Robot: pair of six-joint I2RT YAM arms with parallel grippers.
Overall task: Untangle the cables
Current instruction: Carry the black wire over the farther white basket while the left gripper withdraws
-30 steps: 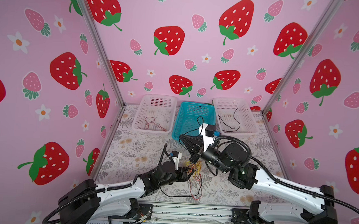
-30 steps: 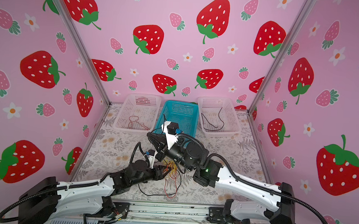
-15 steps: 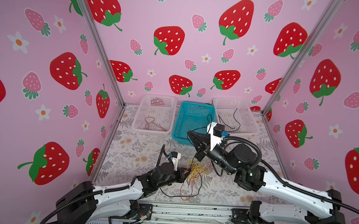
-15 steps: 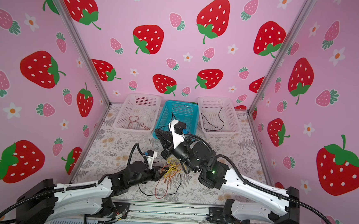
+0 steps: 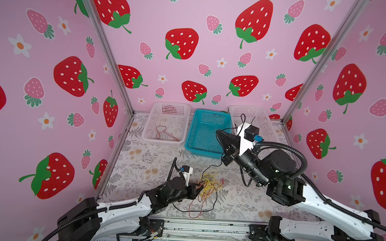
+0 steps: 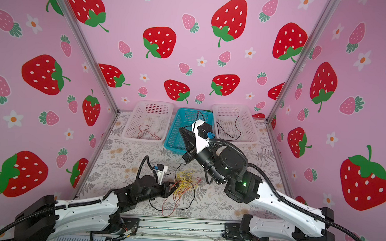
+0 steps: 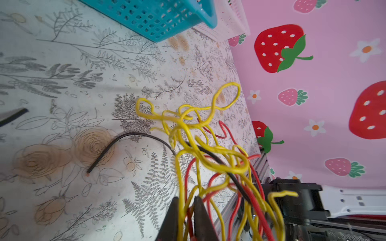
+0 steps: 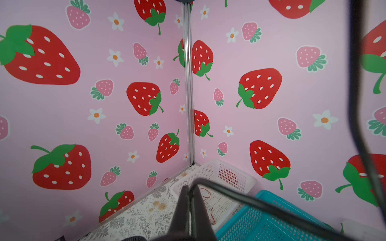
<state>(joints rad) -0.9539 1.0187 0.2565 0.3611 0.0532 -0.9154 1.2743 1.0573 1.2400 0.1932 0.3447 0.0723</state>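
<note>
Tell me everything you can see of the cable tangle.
The tangle is a loose knot of thin, plastic-coated cables, mostly yellow with red and black, lying on the floral table cover. Red and black loops trail toward the front edge. Some strands pass between the slightly parted fingers of the left hand; a black cable rises toward the right hand.
</note>
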